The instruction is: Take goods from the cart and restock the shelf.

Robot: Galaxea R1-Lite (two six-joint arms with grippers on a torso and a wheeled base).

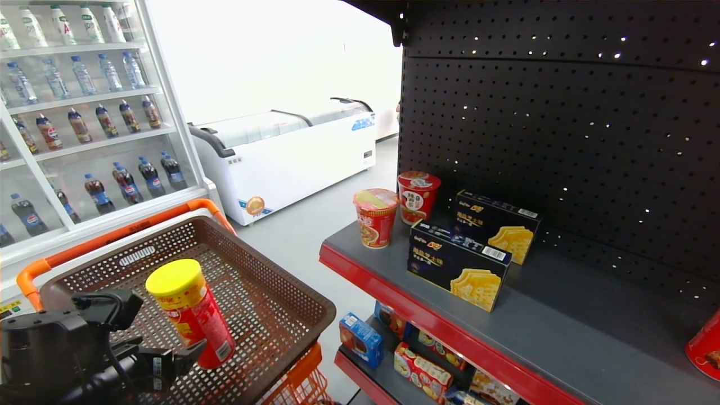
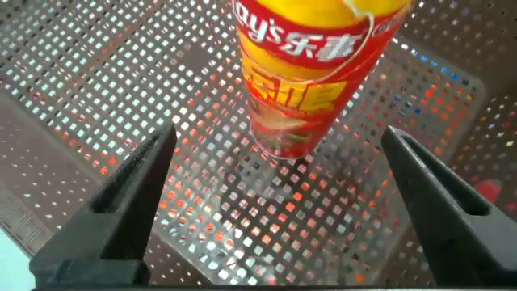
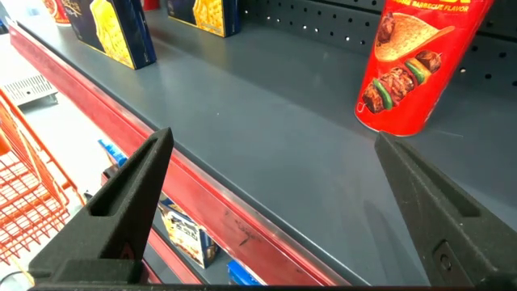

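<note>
Dark grey metal makes up the shelf [image 1: 562,315], red along its front lip, with a black pegboard [image 1: 562,140] behind. In the head view it takes the 2 to 5 o'clock side. A glass-doored cooler [image 1: 84,112] of bottles stands at 10 o'clock, a white chest freezer [image 1: 287,157] at 12, and pale grey floor [image 1: 304,236] lies between. The brown mesh cart basket [image 1: 270,264] with its orange handle [image 1: 112,233] sits at 7 o'clock. On the shelf board stand two cup noodles [image 1: 375,217] and two dark blue boxes [image 1: 458,264]. The head view catches a sliver of a red can [image 1: 703,343] at 4 o'clock, while the right wrist view shows its printed side, a chip and a skewer. There the right gripper [image 3: 275,139] hangs over the bare board with fingers spread wide, holding nothing. The task's thing, a chip can [image 1: 190,320], is in the basket: a red tube with a yellow lid and a yellow band of print, tilted with its lid toward 11 o'clock. The left wrist view looks along it to its base on the mesh. The left gripper [image 2: 279,141] is released, its fingers [image 2: 121,210] well apart on either side of the can and not closed on it.
</note>
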